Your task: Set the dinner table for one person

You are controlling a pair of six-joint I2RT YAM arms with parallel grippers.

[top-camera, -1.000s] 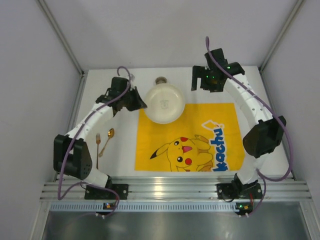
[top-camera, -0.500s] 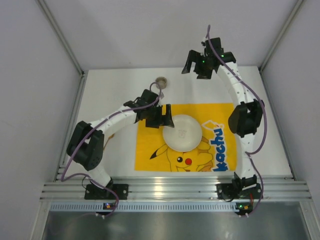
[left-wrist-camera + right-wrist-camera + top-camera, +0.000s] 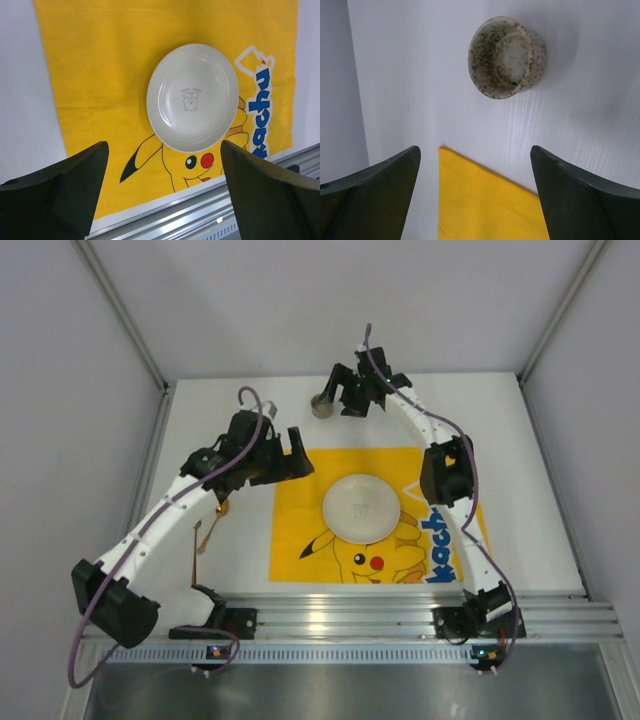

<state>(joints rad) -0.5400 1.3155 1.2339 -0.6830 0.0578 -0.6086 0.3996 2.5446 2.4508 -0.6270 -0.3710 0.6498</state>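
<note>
- left claw (image 3: 164,146) is held spread wide with nothing in it, over the far-left part of the yellow mat (image 3: 300,540); right claw (image 3: 475,149) is spread as well, empty, and aimed at the speckled cup (image 3: 507,57) without touching it.
- the dinner table (image 3: 500,410), a plain white top, is seen under everything, with both arms bolted at its near edge.
- the mat is laid flat on the middle of the table, and a white plate (image 3: 362,508) is set about at the mat's centre.
- the cup stands upright on bare table just beyond the mat's far edge, towards its left corner.
- a gold spoon (image 3: 221,508) and fork (image 3: 200,538) lie on the table left of the mat, partly hidden by the left arm.
- the plate is judged as placed, and fetching the cup is taken as the step in hand.
- for the next move, the right fingers would need to be lowered either side of the cup wall and closed gently, and the cup carried to a spot by the plate; the cutlery is not yet laid beside the plate.
- the surface is smooth, so the cup could be nudged away, and the cloth could be rucked if dragged.
- an aluminium rail (image 3: 350,615) runs along the near edge, and pale grey panels (image 3: 60,360) enclose the left, right and far sides.
</note>
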